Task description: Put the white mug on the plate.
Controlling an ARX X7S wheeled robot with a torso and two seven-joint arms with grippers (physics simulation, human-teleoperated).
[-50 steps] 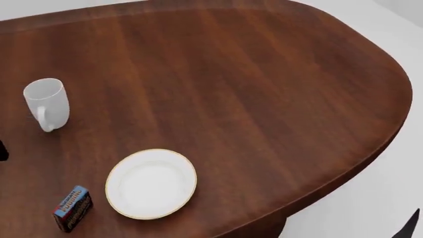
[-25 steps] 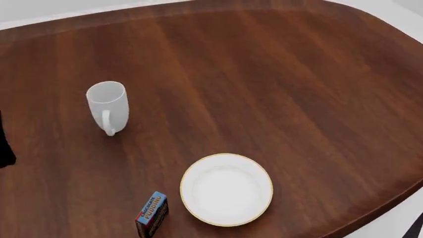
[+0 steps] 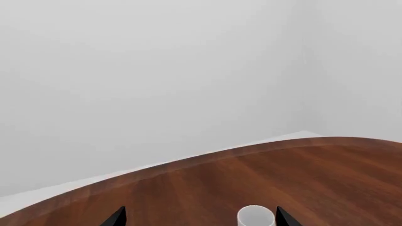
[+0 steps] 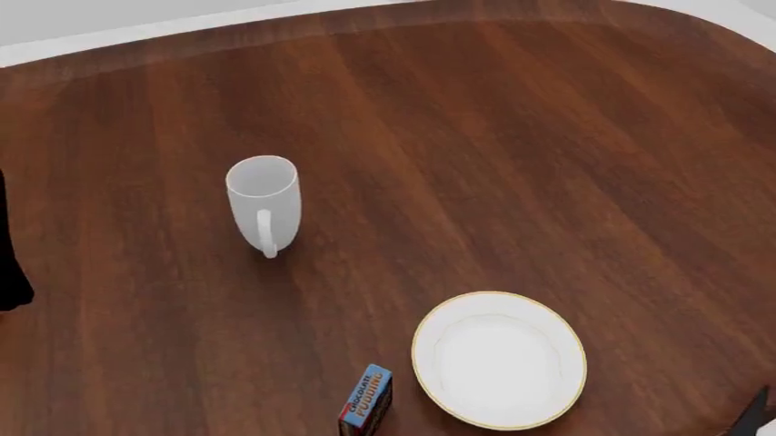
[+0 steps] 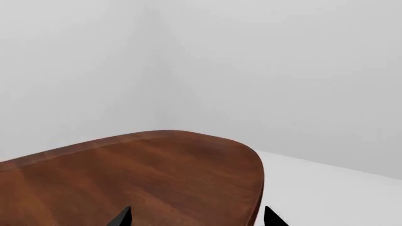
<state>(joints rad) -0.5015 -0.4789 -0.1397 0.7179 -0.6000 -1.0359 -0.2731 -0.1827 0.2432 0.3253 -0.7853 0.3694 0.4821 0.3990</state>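
Dark polished wood fills almost the whole head view, a rounded table (image 4: 510,136) with pale floor showing along the upper edge. At the far left edge of that frame a black sliver of my left arm (image 4: 10,263) pokes in; my left gripper (image 3: 196,217) shows only as two dark fingertips set wide apart at the bottom of the left wrist view, with nothing in their grip.

Left of centre stands the white mug (image 4: 263,214), upright, its open mouth up and its long axis vertical. Its loop handle points toward the lower edge of the frame, toward me. In the left wrist view the rim of the mug sits at the bottom edge, just inside the right-hand fingertip, so it lies ahead of that gripper and slightly off its centre line. I judge the left arm the nearer one for the grasp.

Lower centre, a small blue chocolate pudding box (image 4: 365,411) lies at the bottom edge, just beside the plate (image 4: 499,359), which rests flat and bare in the lower right, well apart from the mug.

My right gripper (image 5: 196,216) is likewise spread wide and empty, over bare wood.
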